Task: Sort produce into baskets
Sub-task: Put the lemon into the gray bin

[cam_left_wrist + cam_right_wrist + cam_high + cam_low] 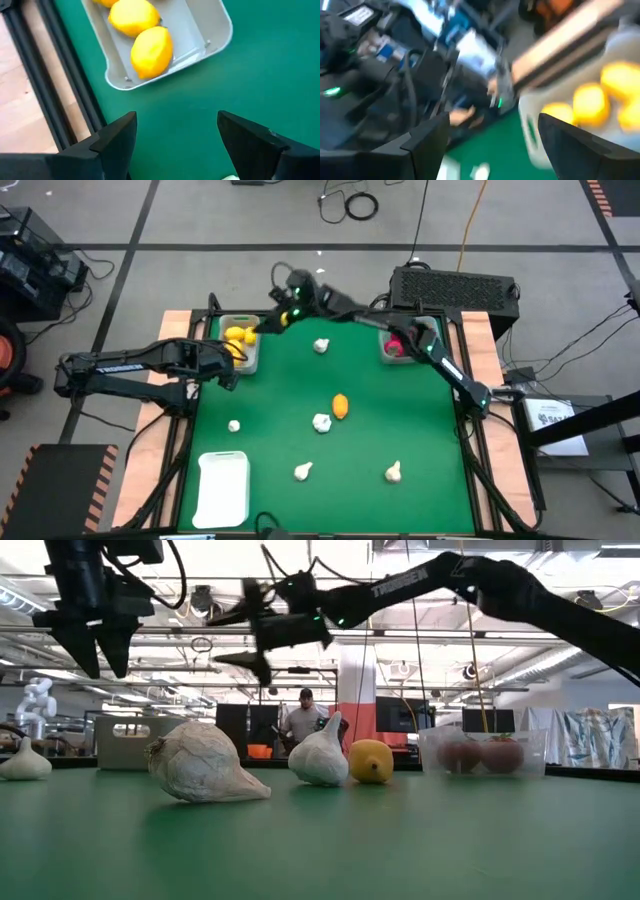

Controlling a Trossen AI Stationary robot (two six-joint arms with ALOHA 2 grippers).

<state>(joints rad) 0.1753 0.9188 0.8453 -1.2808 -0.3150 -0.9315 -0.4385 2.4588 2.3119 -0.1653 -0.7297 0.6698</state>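
On green table (360,400), grey bin (241,343) holds lemons (236,335); clear bin (393,348), red fruits (396,346).

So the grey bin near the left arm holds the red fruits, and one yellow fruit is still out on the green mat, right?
Not quite: the grey bin holds yellow fruits, as the left wrist view shows. The red ones sit in the clear bin. One yellow fruit is indeed still on the mat.

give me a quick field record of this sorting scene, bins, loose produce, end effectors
grey bin: far left, holds yellow fruits
clear bin: far right, holds red fruits
white tray: near left, nothing visible in it
loose yellow fruit: mid-table, beside a garlic bulb
loose garlic bulbs: five on the mat
left end effector: open, empty, by the grey bin
right end effector: open, empty, above the grey bin's far edge
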